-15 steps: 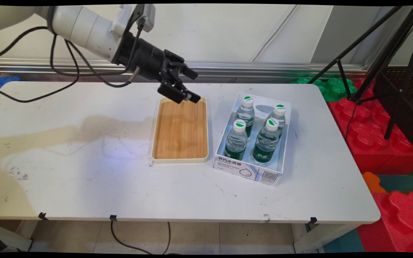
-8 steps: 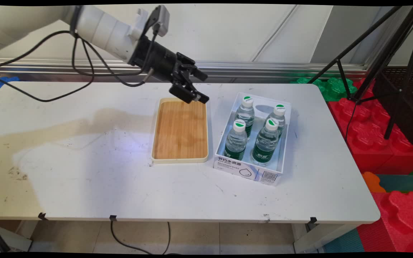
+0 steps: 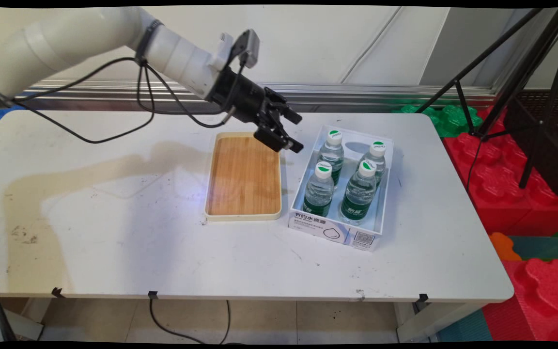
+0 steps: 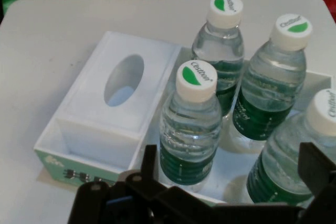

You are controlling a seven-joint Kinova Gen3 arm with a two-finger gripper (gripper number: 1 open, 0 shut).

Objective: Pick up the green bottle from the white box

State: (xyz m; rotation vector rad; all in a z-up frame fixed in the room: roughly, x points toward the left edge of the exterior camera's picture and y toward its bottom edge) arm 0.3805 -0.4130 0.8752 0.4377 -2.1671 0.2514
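My gripper (image 3: 292,132) has moved right over the last second: it hung above the far end of the tray (image 3: 244,177) before, and now it sits past the tray's far right corner, just short of the box (image 3: 341,186). The arm has stretched out further across the tabletop (image 3: 114,232). Tray, box and bottles lie where they were.

From left to right: the tray is a shallow cream-rimmed one with a wooden floor, lying lengthwise away from me, with nothing in it. Just beside it on the right stands the white box, open on top, with printed Chinese lettering and a QR code on its near wall. At its far end a raised white insert with an oval hole (image 4: 124,80) shows in the hand view. Four water bottles stand upright in the box in two rows, each clear with a green label and a white cap bearing a green mark. The hand view looks down on them; the nearest bottle (image 4: 190,124) is close in front of the gripper (image 4: 236,179).

The fingers (image 3: 295,145) are spread wide and hold nothing. In the main view they hang above the gap between tray and box, close to the far left bottle (image 3: 331,151) without touching it.
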